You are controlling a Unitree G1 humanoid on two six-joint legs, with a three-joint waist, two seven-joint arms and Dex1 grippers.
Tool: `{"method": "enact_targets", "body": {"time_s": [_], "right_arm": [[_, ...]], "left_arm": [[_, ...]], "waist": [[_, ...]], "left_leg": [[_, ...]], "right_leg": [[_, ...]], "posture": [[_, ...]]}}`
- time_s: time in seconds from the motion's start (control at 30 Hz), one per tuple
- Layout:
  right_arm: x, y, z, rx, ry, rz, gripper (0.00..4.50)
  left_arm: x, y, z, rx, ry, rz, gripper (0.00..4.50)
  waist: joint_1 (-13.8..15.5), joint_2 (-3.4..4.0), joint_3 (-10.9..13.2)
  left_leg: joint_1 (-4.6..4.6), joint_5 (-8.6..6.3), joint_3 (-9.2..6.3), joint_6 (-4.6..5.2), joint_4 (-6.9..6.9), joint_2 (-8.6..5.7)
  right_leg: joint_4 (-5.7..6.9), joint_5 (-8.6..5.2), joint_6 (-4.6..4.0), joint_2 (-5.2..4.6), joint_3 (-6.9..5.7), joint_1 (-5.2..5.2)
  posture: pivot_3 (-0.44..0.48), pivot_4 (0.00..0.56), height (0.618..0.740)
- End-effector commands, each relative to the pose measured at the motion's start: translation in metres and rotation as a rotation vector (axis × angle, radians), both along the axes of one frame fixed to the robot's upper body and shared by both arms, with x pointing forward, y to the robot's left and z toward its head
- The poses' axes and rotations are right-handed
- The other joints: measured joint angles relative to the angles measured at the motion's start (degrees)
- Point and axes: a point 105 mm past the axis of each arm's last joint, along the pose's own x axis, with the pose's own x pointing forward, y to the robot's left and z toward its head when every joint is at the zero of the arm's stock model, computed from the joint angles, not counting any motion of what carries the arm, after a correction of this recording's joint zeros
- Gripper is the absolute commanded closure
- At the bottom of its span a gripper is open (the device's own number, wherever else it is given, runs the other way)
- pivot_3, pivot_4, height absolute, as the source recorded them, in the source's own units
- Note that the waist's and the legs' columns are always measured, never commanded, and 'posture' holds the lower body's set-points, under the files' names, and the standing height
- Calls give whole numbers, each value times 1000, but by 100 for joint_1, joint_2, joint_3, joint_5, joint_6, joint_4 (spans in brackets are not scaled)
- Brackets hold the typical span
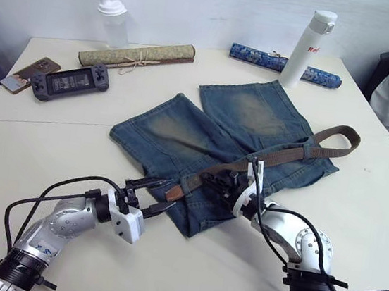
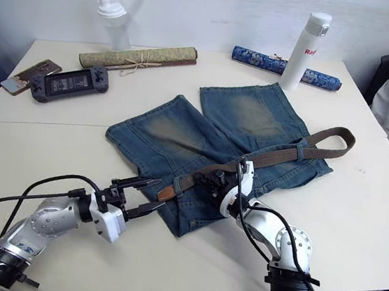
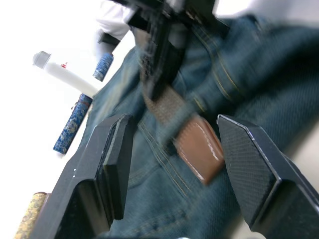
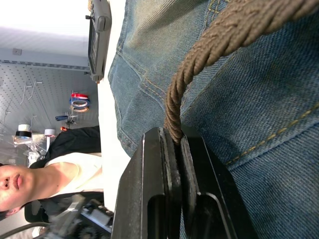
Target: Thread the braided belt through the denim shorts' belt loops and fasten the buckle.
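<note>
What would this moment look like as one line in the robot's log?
right gripper: shut on braided belt | left gripper: open, at leather tip | denim shorts: flat

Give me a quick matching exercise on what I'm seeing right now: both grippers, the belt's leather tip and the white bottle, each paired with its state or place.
Column one:
1. left gripper
2. right gripper
3. leather tip of the braided belt
4. white bottle

Column two:
A. standing upright at the table's far edge, by the blue roll
B. shut on the braided strap
C. open, fingers either side of the tip
D. lying on the denim shorts near the waistband

Pairs: 1-C, 2-B, 3-D, 4-A
</note>
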Motion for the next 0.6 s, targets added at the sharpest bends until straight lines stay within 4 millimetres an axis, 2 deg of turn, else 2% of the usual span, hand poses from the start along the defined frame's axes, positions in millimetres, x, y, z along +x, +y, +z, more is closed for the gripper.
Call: {"method": "enact_targets", "body": {"time_s": [0.03,0.27,0.6], "right_arm": [[-8,11,-20,-5,75,42,4500],[-6,10,-15,9,65,30,4500],[-4,10,-11,26,63,20,4500]], "left_arm": [[6,-3,-3,36,-27,17,1523],[17,-2,-20,155,-81,55,1523],[29,15,-25,229,-150,135,1523]], "waist": [[-6,0,0],[-29,-1,0],[-21,-1,-1]], "left_leg": [[0,0,0,0,-1,0],[0,-1,3,0,-4,2],[0,-1,1,2,-4,2]], "right_leg": [[0,0,0,1,-1,0],[-1,0,0,5,-1,-3],[1,0,0,0,0,-2]], "posture": [[0,150,717],[0,150,717],[0,150,717]]}}
